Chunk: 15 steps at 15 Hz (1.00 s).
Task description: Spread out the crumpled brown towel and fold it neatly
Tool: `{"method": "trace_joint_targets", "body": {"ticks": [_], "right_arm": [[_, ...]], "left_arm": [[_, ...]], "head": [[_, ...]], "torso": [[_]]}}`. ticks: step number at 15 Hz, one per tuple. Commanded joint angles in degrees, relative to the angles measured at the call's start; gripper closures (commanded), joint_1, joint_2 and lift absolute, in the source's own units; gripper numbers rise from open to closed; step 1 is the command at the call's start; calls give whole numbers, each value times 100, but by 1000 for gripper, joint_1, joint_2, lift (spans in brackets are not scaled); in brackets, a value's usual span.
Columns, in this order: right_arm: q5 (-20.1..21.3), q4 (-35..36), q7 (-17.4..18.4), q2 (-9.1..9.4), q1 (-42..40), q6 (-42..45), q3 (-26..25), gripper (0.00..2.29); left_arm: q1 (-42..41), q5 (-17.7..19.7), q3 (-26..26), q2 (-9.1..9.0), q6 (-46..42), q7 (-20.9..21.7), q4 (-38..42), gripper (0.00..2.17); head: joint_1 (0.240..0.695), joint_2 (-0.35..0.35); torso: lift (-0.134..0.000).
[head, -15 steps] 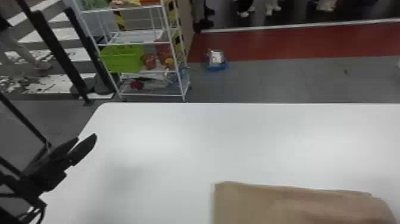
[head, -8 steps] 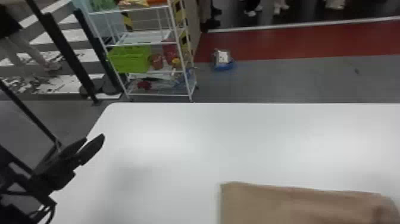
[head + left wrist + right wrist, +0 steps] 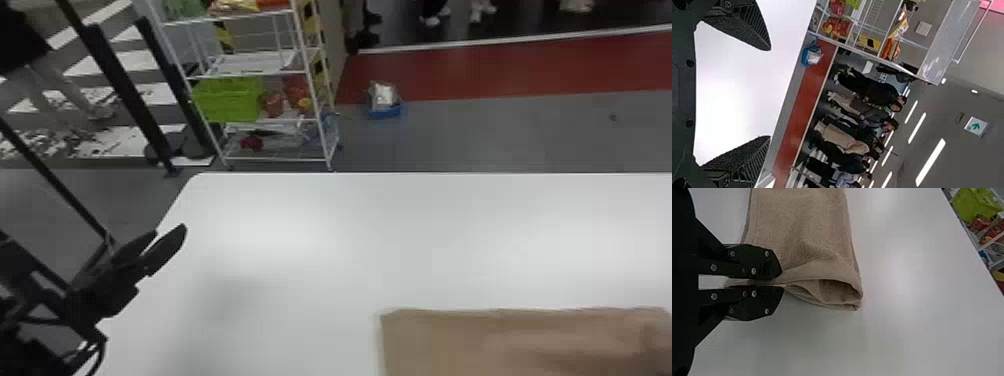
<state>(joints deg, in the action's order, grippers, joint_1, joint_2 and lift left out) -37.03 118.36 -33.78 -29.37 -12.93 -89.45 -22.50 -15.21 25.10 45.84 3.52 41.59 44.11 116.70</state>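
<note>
We're gripping the brown towel (image 3: 500,345) with the right pincer (image 3: 781,282), its two flat fingers closing on the cloth at one end. That end is showing stacked layers, with an open loop of fabric bulging just beside the fingertips. We can't tell if the gripped bit is touching the desk (image 3: 350,250). Towel is lying at the near right part of the desk, folded into a flattish band, its far edge running nearly straight, some soft creases showing toward the right. We're holding the left pincer (image 3: 171,231) at the desk's left side, well apart from the towel, and we're keeping its fingers wide, tips pointing away from us; the left wrist view is showing a big gap between them. Past the desk's far edge, on the left, a white wire rack (image 3: 267,74) is standing on the grey floor (image 3: 500,135), carrying a lime-green basket (image 3: 227,100) with red items (image 3: 274,104) sitting just right of it. Black posts (image 3: 125,90) are standing left of the rack. Right of it, a blue-bottomed bundle (image 3: 385,111) is lying on the floor near a red strip (image 3: 450,75) that's running across.
</note>
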Motion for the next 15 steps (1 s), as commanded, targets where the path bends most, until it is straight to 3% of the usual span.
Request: {"method": "trace_joint_targets", "body": {"ticks": [1,5,11,15], "right_arm": [[-348,117,-67,10,18,-64,-448,1062],[-577,223,-313,142,185,-64,-589,1062],[-586,715,-349,291,933,-64,326,1062],[-217,1111,-340,212,1381,-64,1538,1058]], "left_arm": [[0,4,30,0,3,1,28,87],[0,4,4,-26,3,19,81,87],[-70,4,56,-53,56,28,291,87],[-141,13,91,-53,56,28,344,87]], "head": [[695,223],[695,207],[695,281],[695,334]], "torso": [[-122],[-122],[-122],[-122]]}}
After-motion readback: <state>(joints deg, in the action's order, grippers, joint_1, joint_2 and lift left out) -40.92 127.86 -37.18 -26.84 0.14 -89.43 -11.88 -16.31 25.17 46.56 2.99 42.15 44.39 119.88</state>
